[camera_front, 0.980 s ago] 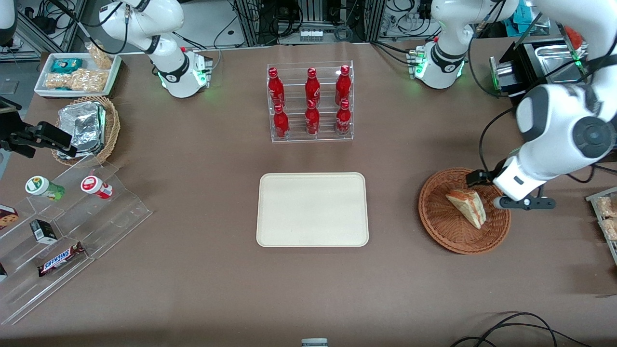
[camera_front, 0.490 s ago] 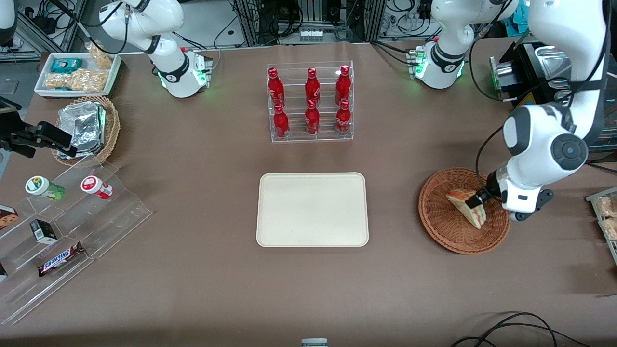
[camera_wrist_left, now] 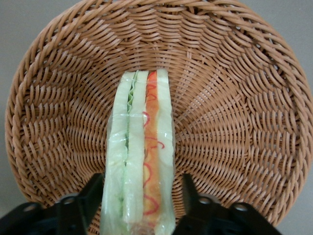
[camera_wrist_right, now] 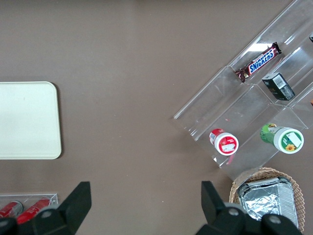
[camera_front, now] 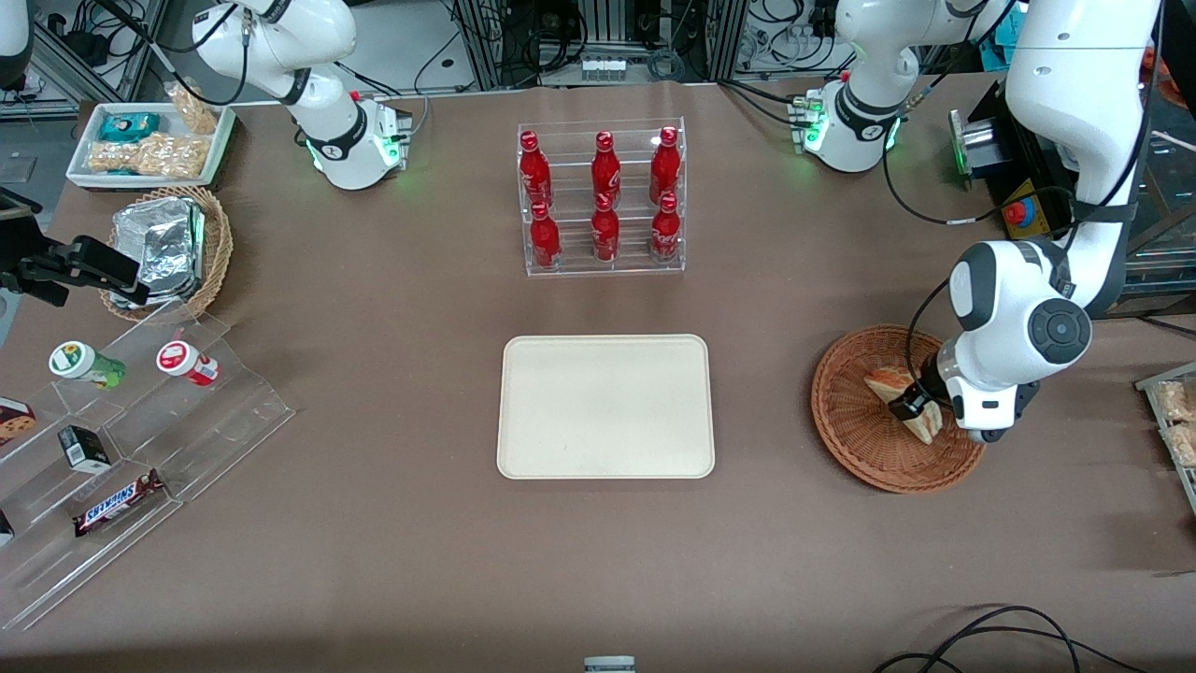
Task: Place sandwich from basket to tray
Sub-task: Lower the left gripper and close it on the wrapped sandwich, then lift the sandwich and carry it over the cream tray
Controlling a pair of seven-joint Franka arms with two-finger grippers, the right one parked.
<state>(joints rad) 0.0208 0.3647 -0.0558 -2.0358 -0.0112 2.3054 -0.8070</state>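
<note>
The clear-wrapped sandwich (camera_front: 886, 381) (camera_wrist_left: 142, 152) stands on edge in the reddish-brown wicker basket (camera_front: 855, 444) (camera_wrist_left: 234, 98), toward the working arm's end of the table. My left gripper (camera_front: 912, 408) (camera_wrist_left: 142, 188) is down in the basket and open. Its two black fingers (camera_wrist_left: 93, 188) straddle the sandwich's thick end, and wicker still shows between the wrap and one of them. The white wrist hides part of the sandwich in the front view. The cream tray (camera_front: 605, 407) (camera_wrist_right: 27, 120) lies bare at the table's middle, with open table between it and the basket.
A clear rack of red bottles (camera_front: 603, 201) stands farther from the front camera than the tray. Toward the parked arm's end are a stepped clear stand with snacks (camera_front: 140, 439), a tan basket of foil packets (camera_front: 168, 248) and a white snack tray (camera_front: 149, 140).
My left arm came down over the basket. The gripper moved down to the sandwich and now straddles it. The sandwich has not moved.
</note>
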